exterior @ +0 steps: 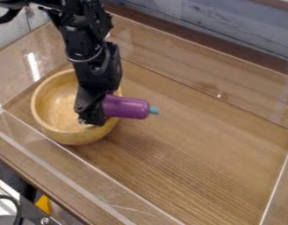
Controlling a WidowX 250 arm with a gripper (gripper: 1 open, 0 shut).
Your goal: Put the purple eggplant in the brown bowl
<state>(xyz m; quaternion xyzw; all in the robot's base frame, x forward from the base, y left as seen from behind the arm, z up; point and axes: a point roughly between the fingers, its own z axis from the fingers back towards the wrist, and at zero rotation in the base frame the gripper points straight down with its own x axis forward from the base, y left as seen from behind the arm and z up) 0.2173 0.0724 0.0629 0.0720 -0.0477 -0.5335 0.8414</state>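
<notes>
One purple eggplant (126, 107), which we log as clamped at its blunt end in the end effector (92, 112), lies level and clear of the bench (205, 158), teal stem tip pointing right. Directly beneath and left of the end effector we note the brown bowl (53, 105), its right rim under the eggplant.

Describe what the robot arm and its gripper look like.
The arm is black and glossy, built of chunky jointed segments, with a black cable looping off near the top left. The gripper is black too, narrow, with slim downward fingers. No markings are legible.
</notes>
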